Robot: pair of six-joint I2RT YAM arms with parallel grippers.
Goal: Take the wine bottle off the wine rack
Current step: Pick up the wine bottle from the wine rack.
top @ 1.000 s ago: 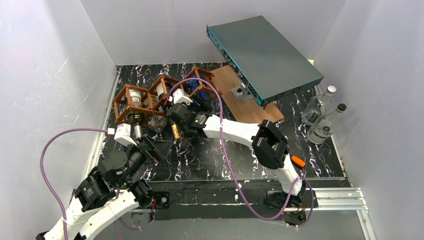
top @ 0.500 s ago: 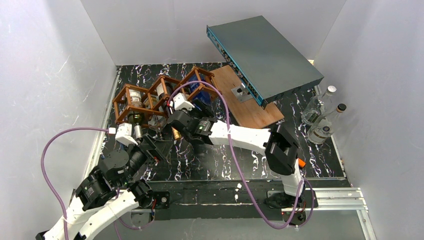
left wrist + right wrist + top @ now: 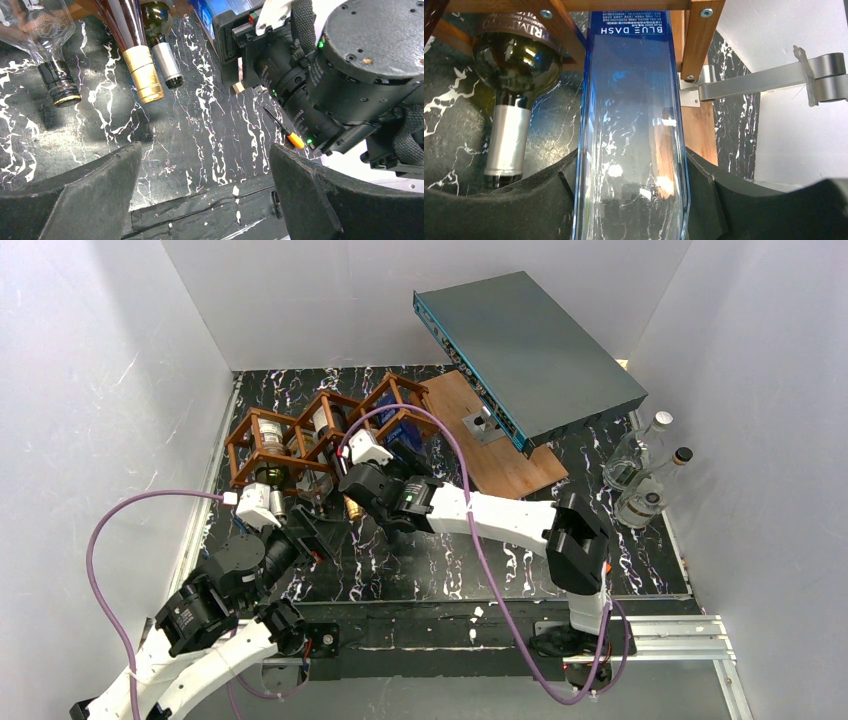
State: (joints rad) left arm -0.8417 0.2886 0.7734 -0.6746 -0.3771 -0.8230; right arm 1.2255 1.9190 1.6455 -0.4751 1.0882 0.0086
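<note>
Black marbled table [image 3: 620, 550] stood inside white walls, with the wine rack [image 3: 300, 426] toward 11 o'clock in the overhead view. Its cell at the 3 o'clock end held the blue bottle [image 3: 631, 125], the labelled body lodged between the wooden bars and the rest pointing to 6 o'clock. The right gripper [image 3: 631, 190] clamped this bottle, one dark finger pressed against each flat side. At 9 o'clock of it in the wrist view lay a green bottle [image 3: 514, 65] with a silver neck. The left gripper [image 3: 205, 185] hovered over bare table, jaws spread wide and holding nothing, with a gold-capped neck [image 3: 144, 75] at its 11 o'clock. Two clear bottles [image 3: 645, 465] stood at 3 o'clock
</note>
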